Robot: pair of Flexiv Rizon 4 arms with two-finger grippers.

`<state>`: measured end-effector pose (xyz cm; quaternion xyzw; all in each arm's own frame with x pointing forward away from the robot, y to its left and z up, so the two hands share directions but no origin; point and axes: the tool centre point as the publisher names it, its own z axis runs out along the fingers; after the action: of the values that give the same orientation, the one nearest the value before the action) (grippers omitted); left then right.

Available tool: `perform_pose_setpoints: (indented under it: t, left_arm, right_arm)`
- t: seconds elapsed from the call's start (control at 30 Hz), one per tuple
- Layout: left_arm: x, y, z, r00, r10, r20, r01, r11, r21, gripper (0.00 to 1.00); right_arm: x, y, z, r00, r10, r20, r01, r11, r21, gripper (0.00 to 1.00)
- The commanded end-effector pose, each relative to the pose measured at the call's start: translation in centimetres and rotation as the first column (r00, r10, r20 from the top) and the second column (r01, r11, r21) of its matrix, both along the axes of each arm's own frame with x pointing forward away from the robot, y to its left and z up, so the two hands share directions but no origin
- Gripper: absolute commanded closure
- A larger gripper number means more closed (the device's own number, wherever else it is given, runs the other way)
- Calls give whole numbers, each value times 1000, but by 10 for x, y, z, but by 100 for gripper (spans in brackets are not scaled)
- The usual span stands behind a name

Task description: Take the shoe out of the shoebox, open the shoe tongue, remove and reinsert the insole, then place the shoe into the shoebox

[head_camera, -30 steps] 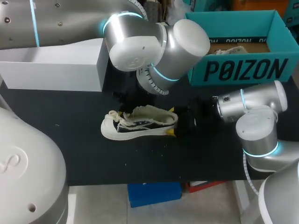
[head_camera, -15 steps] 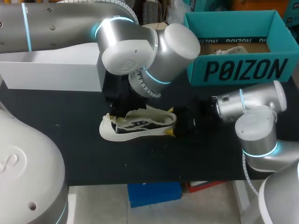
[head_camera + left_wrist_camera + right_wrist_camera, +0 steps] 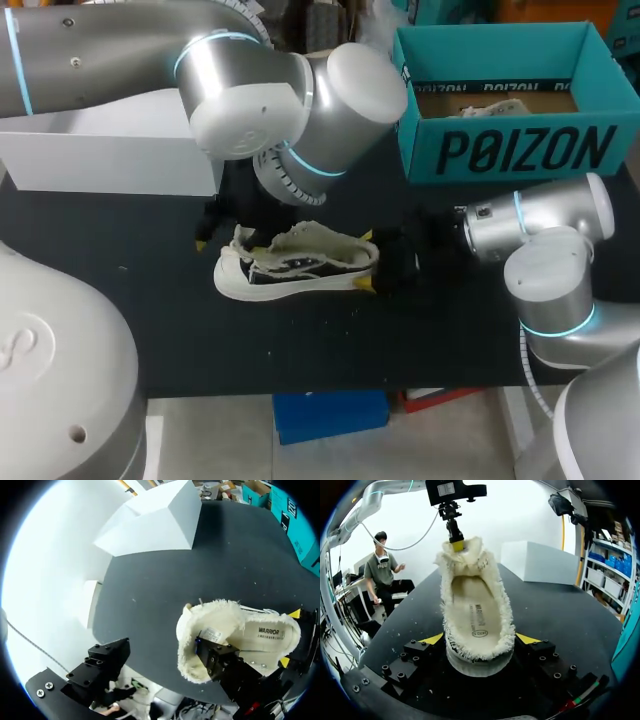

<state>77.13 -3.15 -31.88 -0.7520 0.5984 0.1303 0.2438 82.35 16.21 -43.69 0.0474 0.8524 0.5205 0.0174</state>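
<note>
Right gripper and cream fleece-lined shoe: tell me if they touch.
Touching. Right wrist view: the right gripper presses its yellow fingertips against both heel sides of the cream fleece-lined shoe.

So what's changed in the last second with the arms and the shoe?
The left arm swung toward the left, carrying its tool from over the shoe's middle to its toe end. The shoe barely shifted on the table. The right tool still clamps the heel, and the teal shoebox and white box stayed put.
</note>
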Motion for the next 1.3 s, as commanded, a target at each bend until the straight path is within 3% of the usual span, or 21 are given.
perform_pose_setpoints:
  t: [0.03, 0.33, 0.93, 1.3]
  left_arm:
    - [-2, 11, 2, 1000, 3, 9, -3, 1000, -11, 0]
    - [-6, 26, -3, 999, 33, 12, -33, 999, -12, 0]
    - [-10, 53, -34, 996, 84, -33, -86, 995, -51, 0]
    - [-6, 54, -41, 996, 82, -44, -84, 995, -60, 0]
  right_arm:
    - [1, -1, -2, 1000, -1, 0, 1, 1000, -1, 100]
    - [1, -1, -2, 1000, -1, 0, 1, 1000, -1, 100]
    - [1, -1, -2, 1000, -1, 0, 1, 1000, -1, 100]
    - [1, -1, -2, 1000, -1, 0, 1, 1000, -1, 100]
